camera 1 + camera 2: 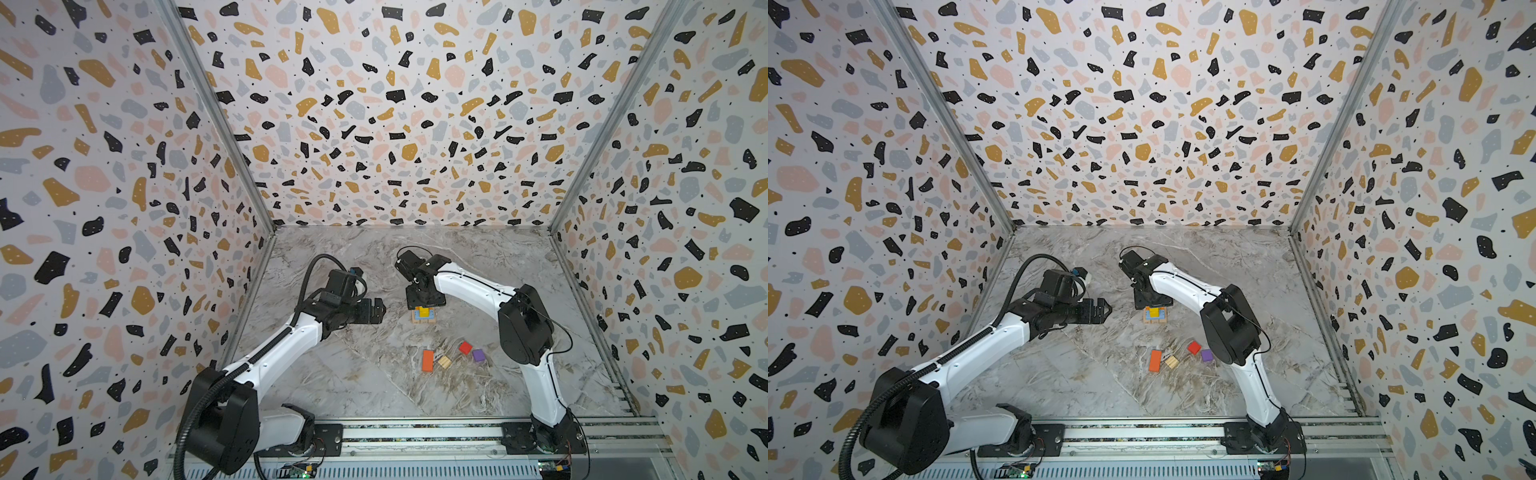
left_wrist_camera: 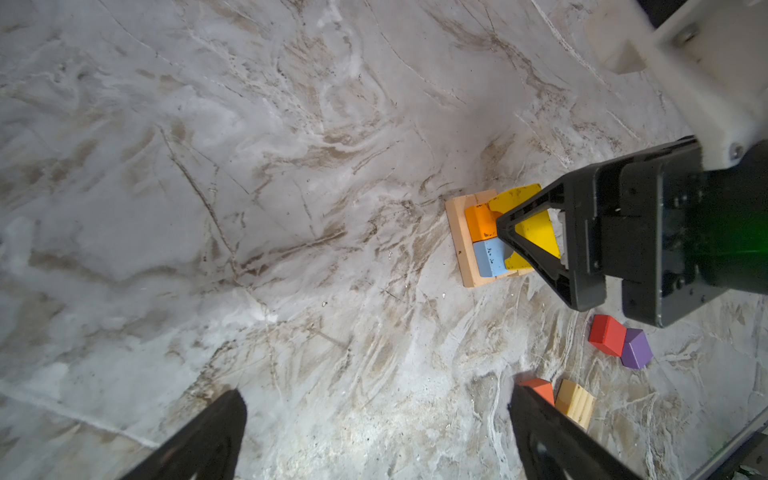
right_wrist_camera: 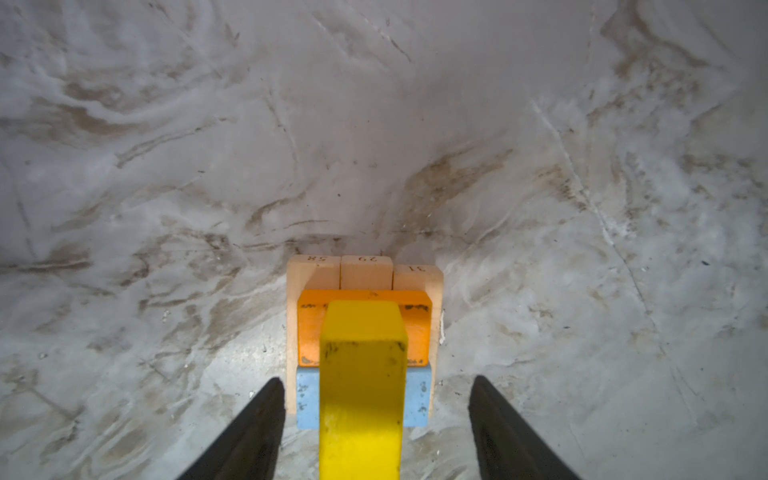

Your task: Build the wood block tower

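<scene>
Yellow block tops the tower, crossing an orange block and a blue block laid on three tan blocks (numbers pencilled on their ends), in the middle of the marble table. Right gripper hangs over it, fingers spread clear of both sides. Left gripper, spread wide and empty, hovers to the tower's left. Nearer lie an orange oblong, tan cube, red cube and purple cube.

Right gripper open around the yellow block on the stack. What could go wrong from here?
The right gripper flanks the yellow block; a skewed retreat could knock it off.
The yellow block bridges the orange block and blue block; if either shifts, it may tilt.
The red cube and purple cube sit side by side; grabbing one may nudge the other.
</scene>
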Controlling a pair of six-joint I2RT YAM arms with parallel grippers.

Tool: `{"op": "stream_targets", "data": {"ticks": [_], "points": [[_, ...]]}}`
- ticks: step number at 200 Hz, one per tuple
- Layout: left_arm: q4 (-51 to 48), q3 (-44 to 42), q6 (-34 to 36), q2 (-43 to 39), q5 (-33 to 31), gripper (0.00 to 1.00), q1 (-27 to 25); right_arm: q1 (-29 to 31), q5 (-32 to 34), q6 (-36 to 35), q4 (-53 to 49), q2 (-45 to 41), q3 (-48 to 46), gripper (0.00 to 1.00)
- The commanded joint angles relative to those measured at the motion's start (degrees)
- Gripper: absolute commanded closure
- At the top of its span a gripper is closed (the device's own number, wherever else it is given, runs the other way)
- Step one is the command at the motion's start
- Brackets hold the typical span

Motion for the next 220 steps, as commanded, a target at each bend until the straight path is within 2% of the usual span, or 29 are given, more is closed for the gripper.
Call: {"op": "stream_targets", "data": {"ticks": [1, 28, 55, 70, 84, 98, 123, 142, 220], "points": [[0.89, -0.11, 1.20, -0.20, 0.02, 0.00, 0.48, 0.54, 1.96, -1.52, -2.73, -4.50, 1.66, 0.21], [0.81, -0.06, 1.24, -0.26, -0.74, 0.00, 0.72, 1.28, 2.59, -3.31, -3.02, -7.78, -0.07, 0.12], [0.79, -0.01, 1.28, -0.15, -1.07, 0.00, 1.06, 1.66, 2.39, -4.30, -3.19, -12.19, -3.72, 0.09], [0.81, 0.02, 1.27, 0.06, -1.11, 0.00, 1.29, 2.58, 3.20, -4.27, -4.34, -14.44, -5.31, 0.18], [0.78, 0.13, 1.25, 0.24, -1.03, 0.00, 1.60, 3.72, 3.98, -3.97, -5.43, -16.47, -6.75, 0.18], [0.78, 0.16, 1.27, 0.42, -1.03, 0.00, 1.77, 4.92, 4.15, -3.20, -6.60, -18.39, -8.33, 0.25], [0.85, 0.16, 1.26, 0.51, -1.06, 0.00, 2.03, 7.49, 3.10, -1.87, -7.11, -21.44, -11.36, 0.28], [1.08, 0.12, 1.21, 0.37, -1.18, 0.00, 2.19, 9.43, 3.01, 0.05, -7.17, -23.08, -14.08, 0.34], [1.31, -0.12, 1.15, -0.04, -0.99, 0.00, 2.39, 14.77, -3.71, 8.79, 2.39, -25.47, -27.94, 0.48]]}}
